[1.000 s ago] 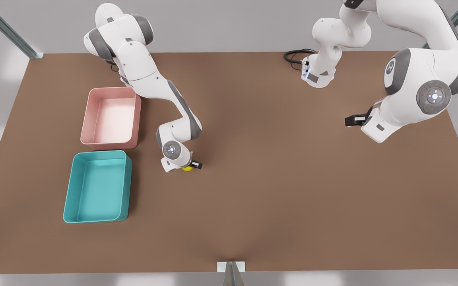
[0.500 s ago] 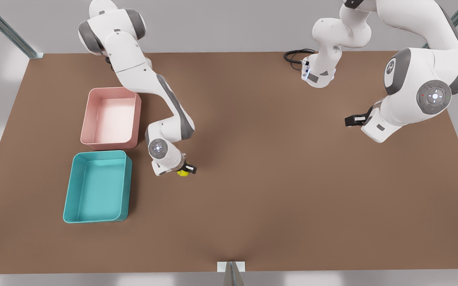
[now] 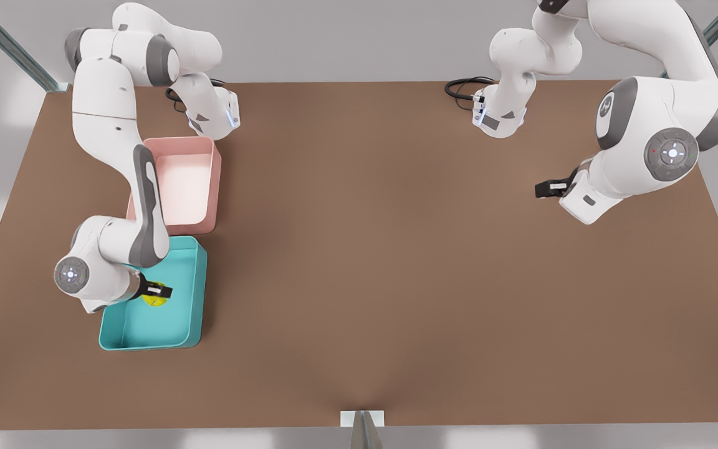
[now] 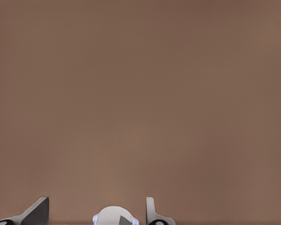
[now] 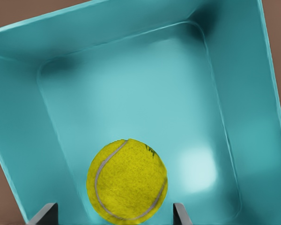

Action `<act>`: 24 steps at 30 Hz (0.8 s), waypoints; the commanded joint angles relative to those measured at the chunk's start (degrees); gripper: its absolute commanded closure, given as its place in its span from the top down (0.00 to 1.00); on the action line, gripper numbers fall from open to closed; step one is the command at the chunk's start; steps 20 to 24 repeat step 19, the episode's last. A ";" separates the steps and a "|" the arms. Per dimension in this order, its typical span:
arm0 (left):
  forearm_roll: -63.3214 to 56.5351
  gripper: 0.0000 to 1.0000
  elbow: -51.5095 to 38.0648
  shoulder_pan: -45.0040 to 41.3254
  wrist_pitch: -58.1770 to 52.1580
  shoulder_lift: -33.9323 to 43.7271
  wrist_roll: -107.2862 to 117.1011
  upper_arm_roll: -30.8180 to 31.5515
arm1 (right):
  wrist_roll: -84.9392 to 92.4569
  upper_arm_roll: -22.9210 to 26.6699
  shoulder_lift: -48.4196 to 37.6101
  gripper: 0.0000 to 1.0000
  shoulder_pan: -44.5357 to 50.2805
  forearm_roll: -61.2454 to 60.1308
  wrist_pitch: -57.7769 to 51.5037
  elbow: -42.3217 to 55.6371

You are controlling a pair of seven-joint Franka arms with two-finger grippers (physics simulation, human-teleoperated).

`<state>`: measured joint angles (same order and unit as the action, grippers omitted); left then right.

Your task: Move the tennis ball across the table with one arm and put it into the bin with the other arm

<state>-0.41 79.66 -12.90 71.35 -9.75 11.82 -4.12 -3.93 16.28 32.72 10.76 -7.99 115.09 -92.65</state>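
Observation:
The yellow-green tennis ball (image 5: 127,179) is inside the teal bin (image 5: 131,33), over its floor. My right gripper (image 5: 114,214) is above the bin at the front view's left, open, and its fingers (image 5: 47,214) stand wider than the ball, which is between and below them. From the front, the ball (image 3: 153,301) shows just under that gripper (image 3: 163,290), within the bin (image 3: 147,343). My left gripper (image 3: 549,187) waits over the brown table (image 3: 396,280) at the front view's right, open (image 4: 94,212) with nothing between its fingers.
A pale pink tray (image 3: 172,227) stands directly behind the teal bin, partly crossed by the right arm's forearm. A black cable (image 3: 462,87) loops at the far edge by the left arm's base. Bare tabletop stretches between the two arms.
The right arm swung from the table's middle toward the front view's left, carrying the ball over the teal bin. Its fingers, shut on the ball before, now stand apart. The left arm barely shifted.

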 commanded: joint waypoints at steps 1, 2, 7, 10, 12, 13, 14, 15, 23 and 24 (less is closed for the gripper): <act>0.85 1.00 -0.03 -0.02 0.46 0.09 0.14 -0.01 | 28.72 -0.02 -0.02 1.00 -0.04 0.52 -4.79 0.27; 0.85 1.00 -0.03 -0.02 0.37 0.09 0.14 -0.01 | 28.63 -0.02 -0.02 1.00 -0.04 0.43 -4.79 0.28; 1.03 1.00 -0.12 -0.02 0.29 0.17 0.14 -0.10 | 0.17 -0.37 -11.97 1.00 2.07 -2.12 -29.48 8.54; 1.73 1.00 -0.21 1.91 0.29 0.17 -3.47 -0.18 | -2.92 -0.55 -25.68 1.00 3.21 1.74 -30.98 4.15; 1.82 1.00 -0.12 2.00 0.37 0.09 -3.64 -0.18 | -2.66 -0.46 -26.65 1.00 3.12 2.54 -30.19 4.93; 1.82 1.00 -0.12 2.00 0.37 0.09 -3.99 -0.10 | -2.05 -0.38 -26.65 1.00 3.12 2.98 -30.36 5.20; 1.91 1.00 -0.12 2.00 0.46 0.00 -4.17 -0.10 | -1.87 -0.46 -26.83 1.00 3.12 2.98 -30.36 4.85; 1.91 1.00 -0.12 2.00 0.46 0.00 -4.43 -0.10 | -1.78 -0.46 -27.09 1.00 3.12 3.07 -30.63 4.50; 1.91 1.00 -0.03 2.09 0.29 -0.79 -4.52 -0.10 | -1.78 -0.46 -28.85 1.00 3.12 4.03 -30.19 2.30; 1.91 1.00 -0.03 2.09 0.29 -0.79 -4.52 -0.10 | -1.78 -0.46 -28.85 1.00 3.12 4.03 -30.19 2.30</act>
